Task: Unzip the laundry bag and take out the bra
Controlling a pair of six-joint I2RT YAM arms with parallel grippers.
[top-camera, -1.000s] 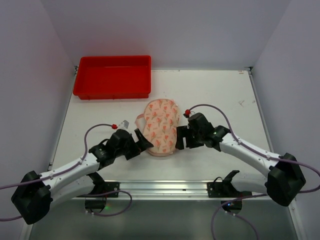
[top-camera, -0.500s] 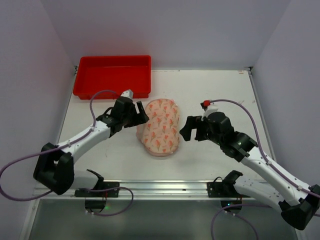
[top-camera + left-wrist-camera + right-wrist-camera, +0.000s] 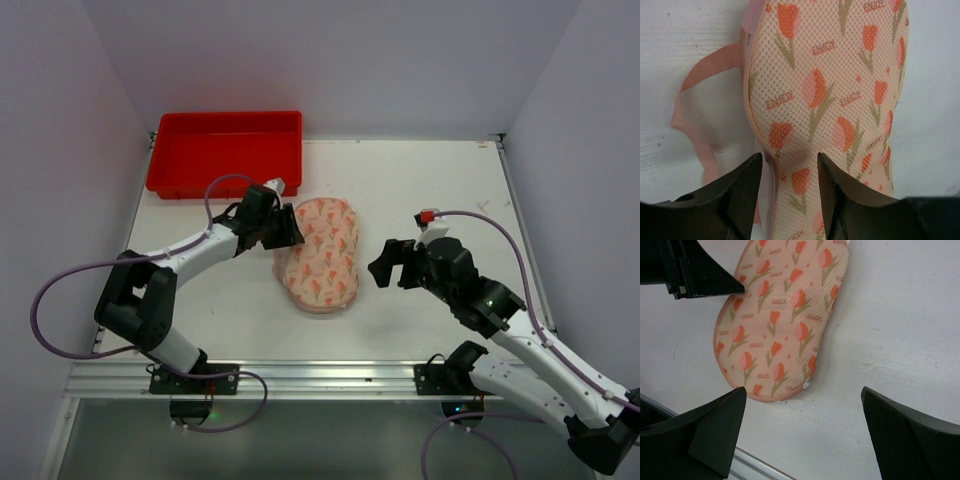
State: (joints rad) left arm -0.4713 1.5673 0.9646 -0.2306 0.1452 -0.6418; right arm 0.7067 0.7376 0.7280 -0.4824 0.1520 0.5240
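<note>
The laundry bag, a peanut-shaped cream-peach piece with orange tulip print and pink trim, lies flat mid-table. It fills the left wrist view (image 3: 830,85) and shows in the right wrist view (image 3: 780,325). Pale pink-white sheer fabric peeks out along its left side (image 3: 730,107), with a pink strap loop (image 3: 690,87) beside it. My left gripper (image 3: 288,232) sits low over the bag's far-left edge, jaws half apart astride the trim (image 3: 789,156). My right gripper (image 3: 385,265) hovers wide open right of the bag (image 3: 803,390), holding nothing.
A red plastic tray (image 3: 225,187) stands at the back left, just behind the left gripper. White walls close in the table on three sides. A metal rail (image 3: 320,375) runs along the near edge.
The left arm swung from the bag's near-left side up to its far-left edge, and its jaws narrowed. The right arm pulled back to the right of the bag and opened wide.
</note>
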